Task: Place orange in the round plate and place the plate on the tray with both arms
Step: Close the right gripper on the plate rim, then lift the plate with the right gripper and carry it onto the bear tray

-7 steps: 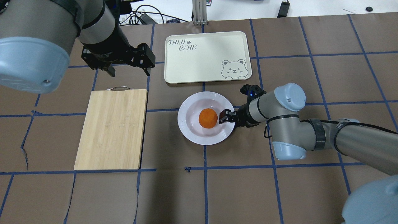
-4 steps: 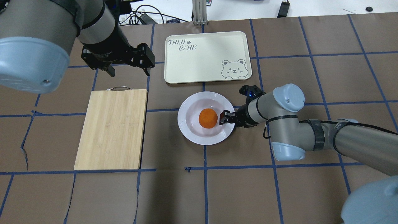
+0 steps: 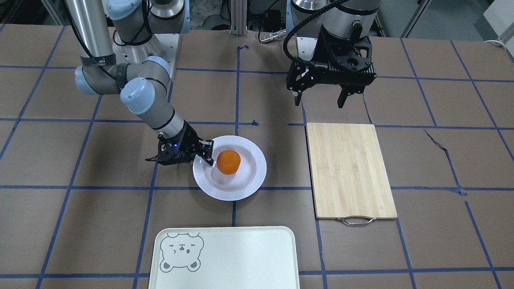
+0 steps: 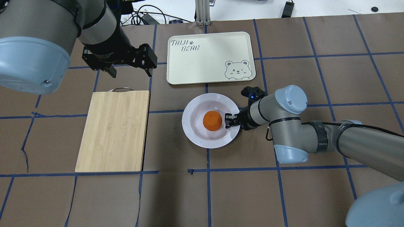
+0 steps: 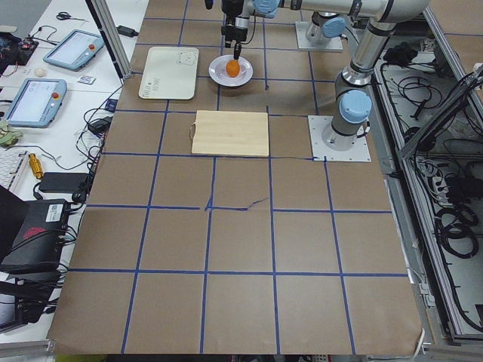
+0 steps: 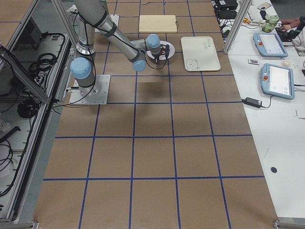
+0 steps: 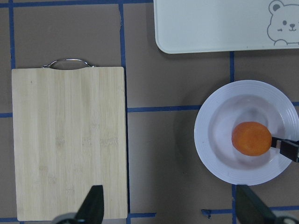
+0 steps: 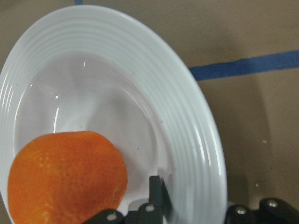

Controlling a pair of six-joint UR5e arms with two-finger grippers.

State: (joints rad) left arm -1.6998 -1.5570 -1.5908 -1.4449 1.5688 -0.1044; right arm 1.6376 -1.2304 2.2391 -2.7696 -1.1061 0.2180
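**Front-facing view.** The orange (image 3: 229,161) sits in the sunken centre of the plate (image 3: 255,176). The plate lies on the table, well apart from the tray (image 3: 233,257), which the frame's lower edge cuts off. The right gripper (image 3: 207,157) is at the plate's rim. Its jaws are clamped on that rim: one finger lies over it, and the other is hidden below. The left gripper (image 3: 319,100) hangs above the table near the board (image 3: 351,170), jaws wide apart and holding nothing.

**Overhead view.** The plate lies between board and tray, nearer the tray. The right wrist hides part of the rim (only the upper finger shows, just beside the orange). The left arm's elbow is cut off at the frame's edge.

**Left side view.** Plate and orange are visible but small. Finger detail cannot be made out.

**Right side view.** The right arm covers most of the plate, and the orange is hard to make out.

**Left wrist view.** Two fingertips show at the bottom edge, far apart. Board, plate and orange lie below, and about half of the tray is in frame.

**Right wrist view.** The orange is cut off at the lower left. One black finger rests on the plate's inner slope. It does not touch the orange.
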